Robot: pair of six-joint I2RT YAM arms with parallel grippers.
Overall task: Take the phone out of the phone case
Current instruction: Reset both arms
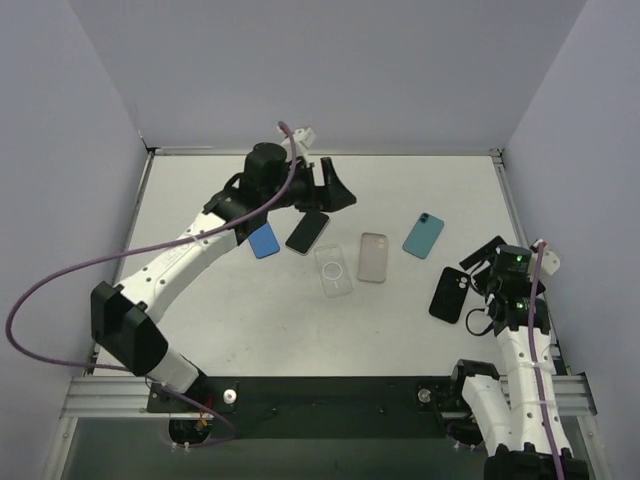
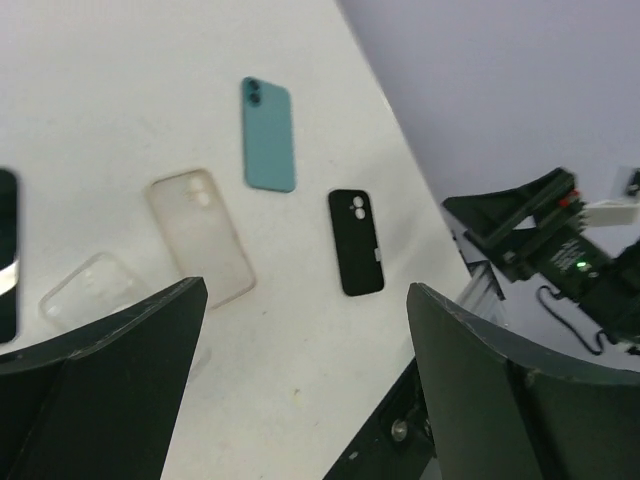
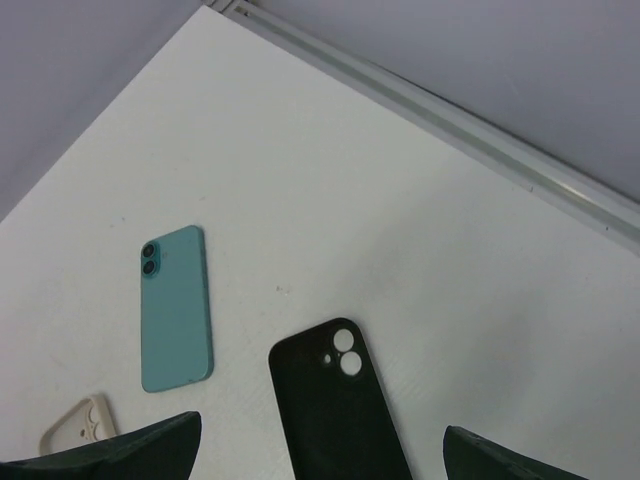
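The left gripper hovers spread and empty behind the clear case. The right gripper, also spread, hangs far right of that case, beside the black case.

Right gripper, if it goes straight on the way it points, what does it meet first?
Likely the black phone case, lying flat just ahead of the open right gripper, though depth is hard to judge.

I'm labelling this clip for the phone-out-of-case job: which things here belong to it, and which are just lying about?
Job, as a guess: dark phone, screen up; blue phone or case beside it; open left gripper next to both.

Lying about: clear case, frosted case, black case, all empty; teal phone; open right gripper.
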